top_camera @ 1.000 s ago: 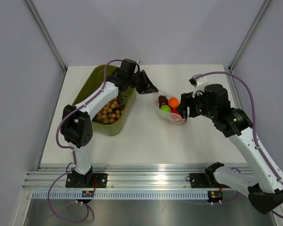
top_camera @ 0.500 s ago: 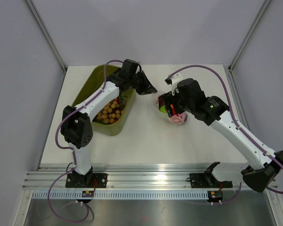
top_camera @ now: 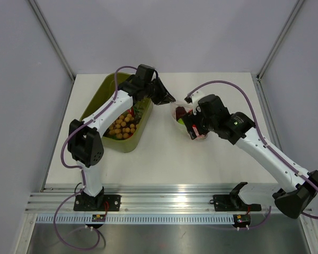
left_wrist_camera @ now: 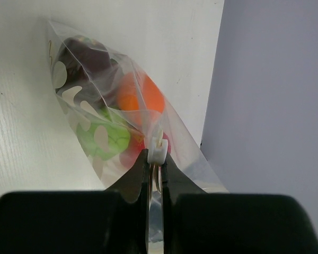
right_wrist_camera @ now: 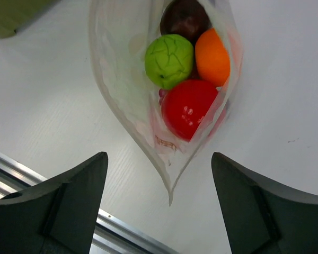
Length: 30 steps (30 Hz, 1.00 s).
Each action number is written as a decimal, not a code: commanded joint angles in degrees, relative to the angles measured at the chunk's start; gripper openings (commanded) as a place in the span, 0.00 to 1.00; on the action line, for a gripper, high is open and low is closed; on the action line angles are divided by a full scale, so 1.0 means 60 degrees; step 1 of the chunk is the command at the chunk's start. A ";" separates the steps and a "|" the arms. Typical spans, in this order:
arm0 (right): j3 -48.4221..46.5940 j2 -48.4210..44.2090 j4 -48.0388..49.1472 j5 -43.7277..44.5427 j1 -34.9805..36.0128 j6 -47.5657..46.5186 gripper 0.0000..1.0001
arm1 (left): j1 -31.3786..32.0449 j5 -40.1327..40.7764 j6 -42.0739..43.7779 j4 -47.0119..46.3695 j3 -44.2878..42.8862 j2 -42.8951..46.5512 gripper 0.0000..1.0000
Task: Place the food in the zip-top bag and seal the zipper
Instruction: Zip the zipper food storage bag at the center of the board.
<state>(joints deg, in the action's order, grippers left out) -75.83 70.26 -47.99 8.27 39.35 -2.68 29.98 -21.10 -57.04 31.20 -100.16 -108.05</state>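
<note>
Pointing lengthwise at splayed right end effector (right_wrist_camera: 159, 159): zip-top bag (right_wrist_camera: 121, 100) (left end effector (left_wrist_camera: 155, 159) clamped on it).

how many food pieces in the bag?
4, inside the zip-top bag: purple piece at top of right wrist view, green piece and orange piece below, red piece lowest. More may be hidden.

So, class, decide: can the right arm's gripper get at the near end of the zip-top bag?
Probably yes: the right gripper hangs open above the zip-top bag, whose pointed end lies between the jaws with nothing in the way.
</note>
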 commanded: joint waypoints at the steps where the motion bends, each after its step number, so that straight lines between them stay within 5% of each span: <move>1: 0.0567 0.0009 -0.0045 -0.0105 0.0077 0.0079 0.87 | -0.0060 0.0090 -0.0103 -0.0234 -0.0489 0.0416 0.00; 10: 0.1579 -0.0182 0.2766 0.0424 0.0077 0.0168 0.76 | -0.0060 0.0045 -0.0089 -0.0307 -0.0416 0.0386 0.00; 13: 0.1681 0.0067 0.3602 0.0349 0.0077 0.0080 0.57 | -0.0074 -0.0013 0.0043 -0.0278 -0.0445 0.0357 0.00; 14: 0.1682 0.0096 0.3835 0.0350 0.0062 0.0066 0.37 | -0.0074 -0.0042 0.0188 -0.0249 -0.0460 0.0342 0.00; 17: 0.1827 0.0009 0.4260 0.0583 0.0062 0.0051 0.01 | -0.0118 -0.0100 0.0655 -0.0118 -0.0519 0.0357 0.21; 18: 0.1973 -0.0151 0.4349 0.0686 0.0033 -0.0022 0.00 | -0.0162 -0.0188 0.0832 -0.0132 -0.0533 0.0371 0.44; 23: 0.1990 -0.0650 0.4015 -0.1106 -0.1355 -0.0198 0.00 | -0.0483 -0.0321 0.2689 0.0160 -0.0505 0.0765 0.84; 26: 0.2149 -0.0869 0.3678 -0.2676 -0.2368 -0.0826 0.00 | -0.0732 -0.0554 0.3863 -0.0698 0.0297 0.1278 0.90; 30: 0.3056 -0.1643 0.4275 -0.3004 -0.2472 -0.2260 0.00 | -0.0909 -0.0745 0.5635 -0.2064 0.1473 0.2231 0.89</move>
<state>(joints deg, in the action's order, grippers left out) -60.51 64.53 -25.93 -3.01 24.23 -8.73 25.32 -23.07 -35.07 27.20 -94.13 -100.88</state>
